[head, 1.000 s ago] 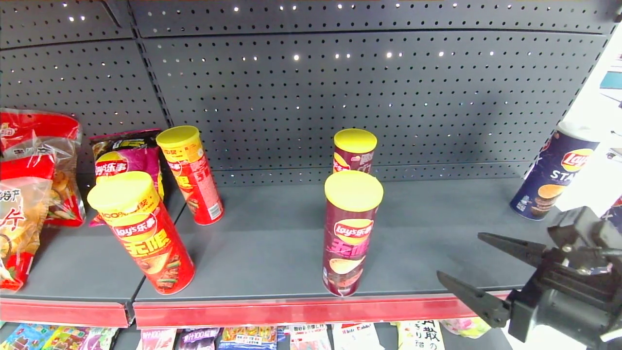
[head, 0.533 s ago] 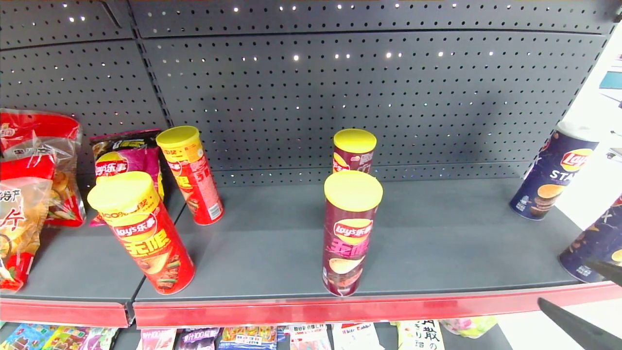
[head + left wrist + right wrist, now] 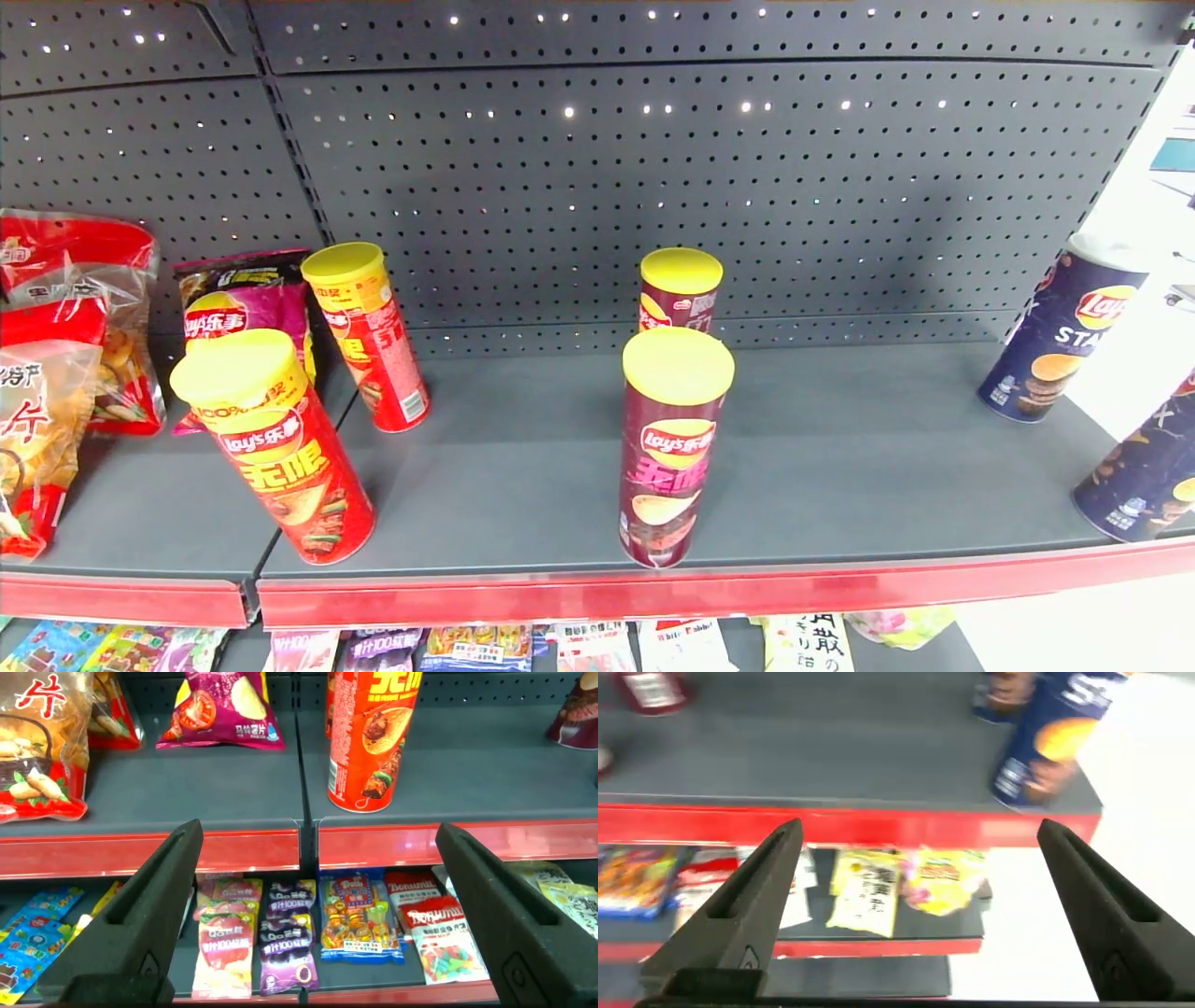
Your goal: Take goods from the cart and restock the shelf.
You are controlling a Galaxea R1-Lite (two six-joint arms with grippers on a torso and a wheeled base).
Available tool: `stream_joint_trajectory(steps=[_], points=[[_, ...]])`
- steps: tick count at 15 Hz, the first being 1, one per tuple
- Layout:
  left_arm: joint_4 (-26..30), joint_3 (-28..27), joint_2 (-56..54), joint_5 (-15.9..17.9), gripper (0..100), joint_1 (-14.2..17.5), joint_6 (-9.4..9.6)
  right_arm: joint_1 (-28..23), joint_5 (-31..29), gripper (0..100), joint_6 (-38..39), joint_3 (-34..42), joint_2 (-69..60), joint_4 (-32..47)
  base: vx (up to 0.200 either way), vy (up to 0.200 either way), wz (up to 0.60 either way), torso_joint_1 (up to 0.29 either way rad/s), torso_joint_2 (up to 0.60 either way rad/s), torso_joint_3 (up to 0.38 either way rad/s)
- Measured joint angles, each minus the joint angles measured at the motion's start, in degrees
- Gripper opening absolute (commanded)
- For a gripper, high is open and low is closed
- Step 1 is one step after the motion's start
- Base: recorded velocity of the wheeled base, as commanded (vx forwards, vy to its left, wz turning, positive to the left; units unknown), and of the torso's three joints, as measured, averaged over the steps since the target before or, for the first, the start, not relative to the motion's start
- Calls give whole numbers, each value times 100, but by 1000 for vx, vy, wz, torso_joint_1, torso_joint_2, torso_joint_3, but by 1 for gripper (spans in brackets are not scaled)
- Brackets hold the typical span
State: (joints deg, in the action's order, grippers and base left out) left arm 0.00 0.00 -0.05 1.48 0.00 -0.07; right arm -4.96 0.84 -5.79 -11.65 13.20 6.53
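**Shelf part-stocked; both tools spread apart and empty.**

A blue can [image 3: 1046, 751] stands on the shelf [image 3: 840, 439] just beyond the right tool [image 3: 920, 825], and a red can [image 3: 371, 742] just beyond the left tool [image 3: 318, 829]. Nothing is held between either tool's fingers. The next good is judged to be due from the cart. It is best gripped mid-body, kept upright, and set on the bare stretch ahead of the right tool, clear of the maroon can [image 3: 674, 448].
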Motion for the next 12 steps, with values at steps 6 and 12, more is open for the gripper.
stream_joint_trajectory(steps=[6, 12], points=[[0, 0, 0, 0, 100, 0, 0, 33, 433, 100, 51, 419, -736, -79, 0, 0, 0, 0, 0, 0], [0, 0, 0, 0, 100, 0, 0, 191, 1013, 100, 49, 312, -378, -150, 0, 0, 0, 0, 0, 0]])
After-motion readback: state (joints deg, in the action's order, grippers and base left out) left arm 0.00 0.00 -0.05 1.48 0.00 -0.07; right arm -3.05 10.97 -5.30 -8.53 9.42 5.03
